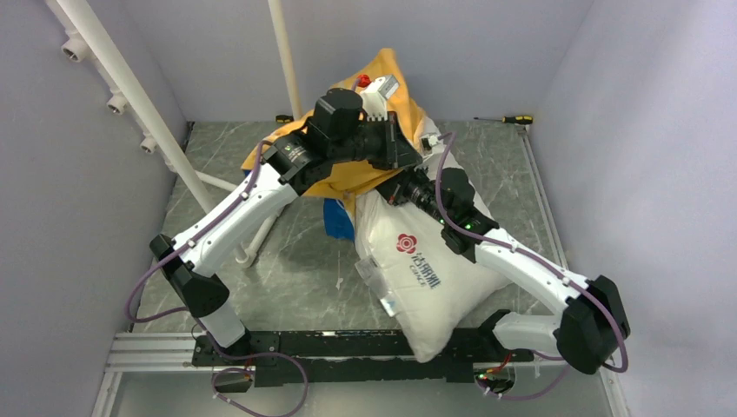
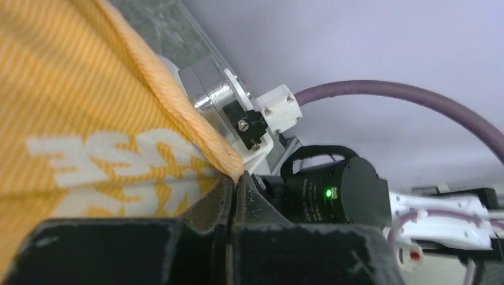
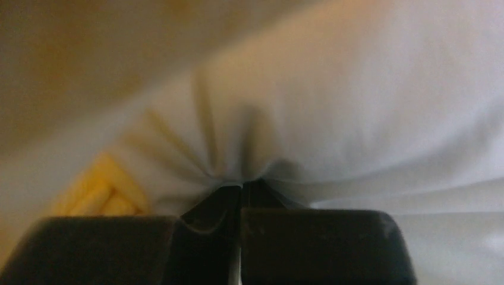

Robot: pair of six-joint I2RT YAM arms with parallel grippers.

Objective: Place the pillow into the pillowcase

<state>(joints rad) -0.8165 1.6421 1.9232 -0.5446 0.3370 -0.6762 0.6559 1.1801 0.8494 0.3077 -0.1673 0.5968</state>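
Note:
The white pillow (image 1: 426,278) with a red-and-blue logo lies tilted from the table's middle down over the front rail; its far end goes under the pillowcase. The pillowcase (image 1: 387,82) hangs raised at the back, yellow-orange side out, a blue bit (image 1: 337,217) below. My left gripper (image 2: 238,178) is shut on the pillowcase's hem (image 2: 202,139), holding it up; white lettering (image 2: 113,157) shows beside it. My right gripper (image 3: 242,187) is shut on a pinch of white pillow fabric (image 3: 309,119) inside the case, with yellow cloth (image 3: 98,190) at the left. In the top view only the right gripper's fingertips are hidden, by the pillowcase.
White pipes (image 1: 130,87) slant across the left side and one stands at the back (image 1: 285,61). A screwdriver (image 1: 513,119) lies at the back right by the wall. Grey walls close in the marbled table (image 1: 287,269). The right arm's wrist (image 2: 333,190) is close to my left gripper.

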